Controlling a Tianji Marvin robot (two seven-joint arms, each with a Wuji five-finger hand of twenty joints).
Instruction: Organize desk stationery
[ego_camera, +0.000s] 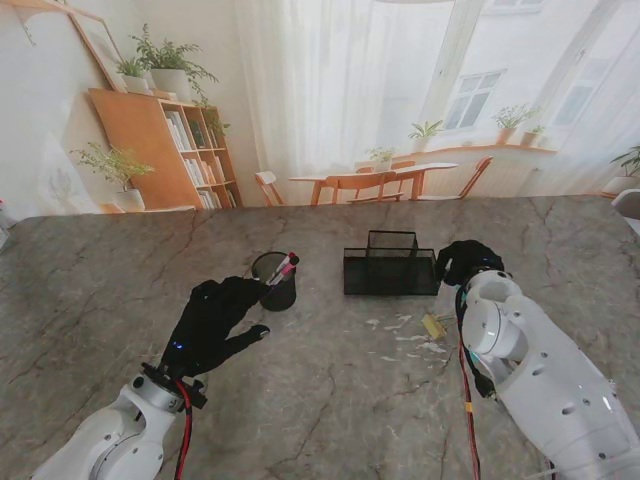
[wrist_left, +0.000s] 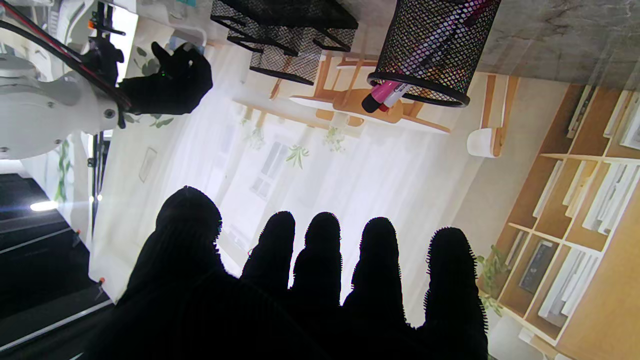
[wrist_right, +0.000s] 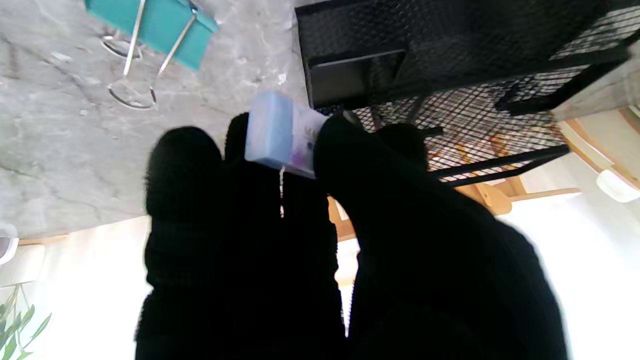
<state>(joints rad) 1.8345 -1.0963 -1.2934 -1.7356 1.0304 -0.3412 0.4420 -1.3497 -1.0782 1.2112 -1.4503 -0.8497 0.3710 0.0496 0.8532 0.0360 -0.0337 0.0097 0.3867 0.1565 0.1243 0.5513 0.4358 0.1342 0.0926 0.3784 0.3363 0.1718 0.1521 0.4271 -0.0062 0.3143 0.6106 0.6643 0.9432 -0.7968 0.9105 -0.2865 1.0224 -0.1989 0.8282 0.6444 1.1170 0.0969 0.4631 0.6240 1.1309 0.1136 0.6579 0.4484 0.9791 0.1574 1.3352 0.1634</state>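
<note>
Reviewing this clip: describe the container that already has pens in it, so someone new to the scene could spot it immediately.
On the marble table, look just ahead of the left hand, left of the rectangular mesh organizer. There stands the round black mesh pen cup, upright, with a pink marker poking out of it. Its round shape and that pink marker set it apart from the boxy organizer.

From the stand we cannot see the eraser (wrist_right: 280, 132), buried in our right hand (ego_camera: 468, 262), and the scraps (ego_camera: 405, 335) are too small to identify
</note>
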